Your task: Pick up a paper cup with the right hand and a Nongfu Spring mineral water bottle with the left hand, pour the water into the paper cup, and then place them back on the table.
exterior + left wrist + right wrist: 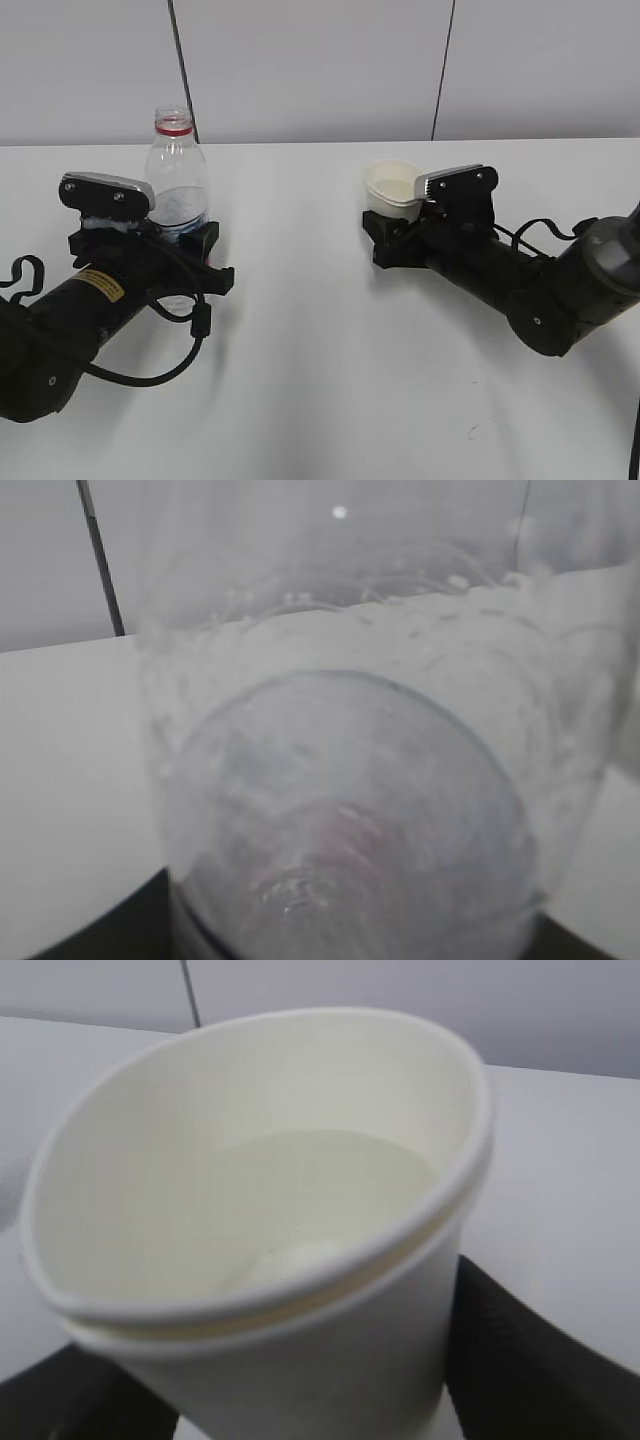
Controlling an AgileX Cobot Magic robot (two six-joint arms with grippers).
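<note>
A: Where is the Nongfu Spring mineral water bottle?

B: Upright at the left of the white table, capless, red ring at its neck; its lower part sits between the jaws of the left hand, whose black arm carries a yellow label and a looping black cable; the fingers are clenched on the bottle's body. In the left wrist view the clear bottle fills the picture, droplets clinging to its inside wall; a little water lies low in it.

A: And the paper cup?

B: To the right of centre, well apart from the bottle; the right hand grasps it, black jaw parts on both sides of its wall. The right wrist view shows the cup close up, its rolled rim squeezed out of round; pale water lies in its bottom.

A: Are they standing on the table?

B: The bottle's base shows below the gripper, but I cannot tell whether it touches the table; the cup's is hidden behind the gripper.
</note>
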